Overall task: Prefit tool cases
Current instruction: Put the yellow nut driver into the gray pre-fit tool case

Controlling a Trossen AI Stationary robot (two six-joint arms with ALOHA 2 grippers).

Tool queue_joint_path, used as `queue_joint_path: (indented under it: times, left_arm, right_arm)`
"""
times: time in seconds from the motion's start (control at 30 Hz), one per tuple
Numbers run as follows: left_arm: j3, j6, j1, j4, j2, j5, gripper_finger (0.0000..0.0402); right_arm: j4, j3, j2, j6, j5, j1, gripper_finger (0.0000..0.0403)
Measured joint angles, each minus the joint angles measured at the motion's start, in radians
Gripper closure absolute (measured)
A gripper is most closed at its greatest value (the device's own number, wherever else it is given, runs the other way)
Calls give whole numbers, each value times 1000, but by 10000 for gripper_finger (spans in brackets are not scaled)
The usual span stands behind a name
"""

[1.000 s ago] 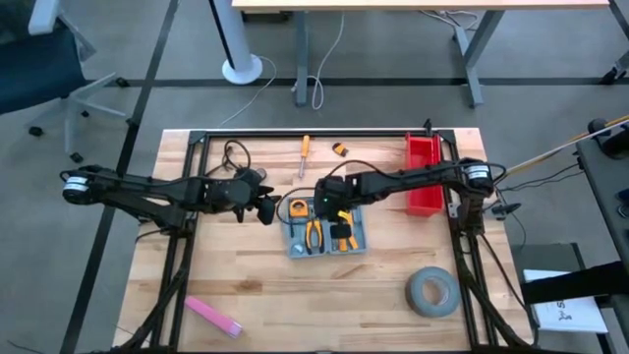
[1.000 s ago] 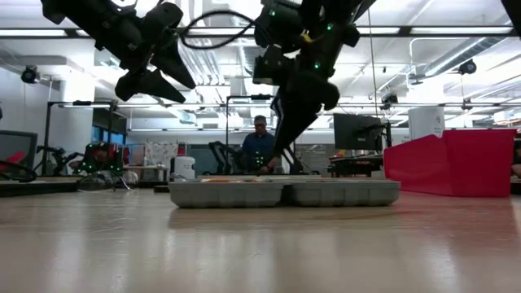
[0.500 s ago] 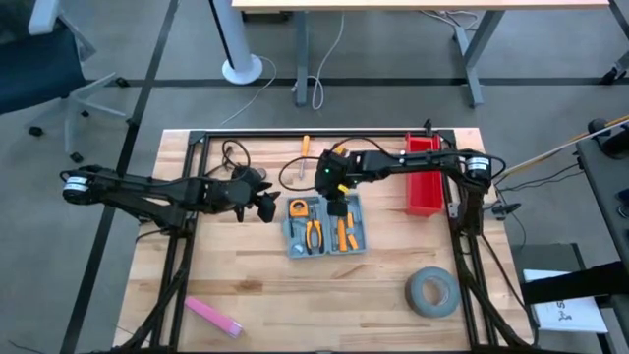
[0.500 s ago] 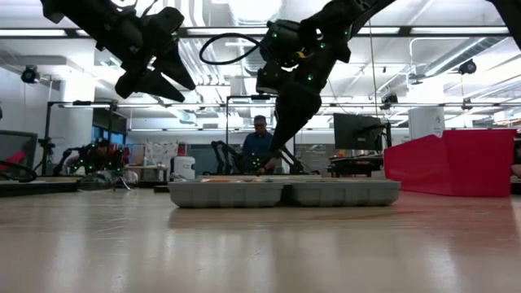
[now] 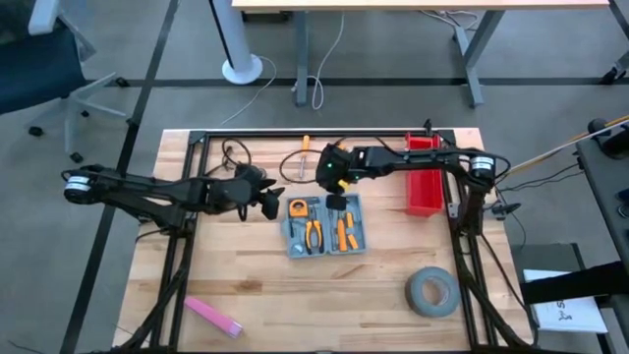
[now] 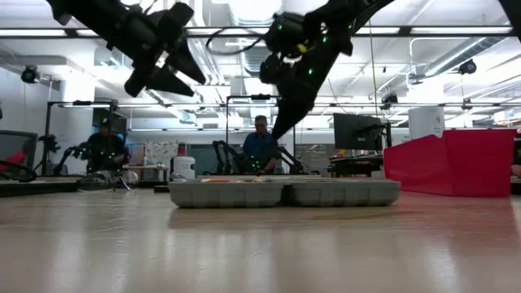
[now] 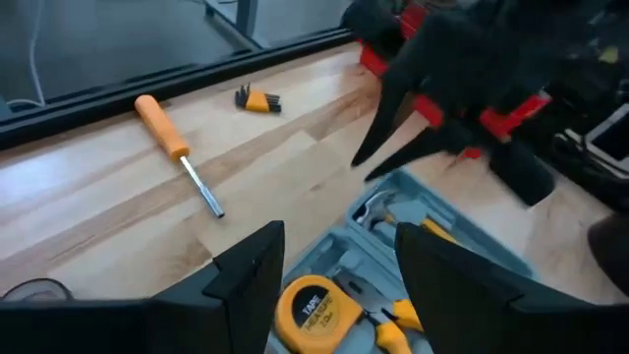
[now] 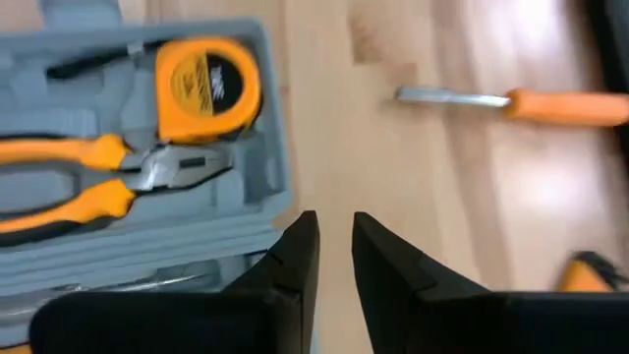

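Blue-grey rigid plastic tool case (image 5: 325, 225) lay open at centre of the wooden tabletop (image 5: 295, 295), holding orange tools. Judged stiff, light, slick; best gripped at a rim. Left gripper (image 5: 267, 202) jaws wide; right gripper (image 8: 329, 258) jaws narrow, empty.

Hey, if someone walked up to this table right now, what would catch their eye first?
Probably the open blue-grey tool case in the middle of the table, holding an orange tape measure and orange-handled pliers. Both dark arms hang just over it: the right gripper at its far edge with fingers nearly together and empty, the left gripper open beside its left edge. The red bin at the right also stands out.
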Motion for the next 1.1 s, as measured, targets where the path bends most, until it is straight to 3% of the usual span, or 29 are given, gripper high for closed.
queue_joint_path:
  times: [0.3,0.6,0.9,1.1]
  left_arm:
    - [0,-13,66,101,155,-3,198]
    - [3,-1,196,283,300,175,198]
    - [143,121,279,233,429,309,198]
    - [300,213,304,18,526,310,198]
  right_arm:
    - [-1,-2,-146,13,-1,-9,361]
    - [-57,-18,-239,84,-3,14,348]
    - [-49,-69,-311,118,-1,57,362]
    - [-46,-91,-371,155,0,83,370]
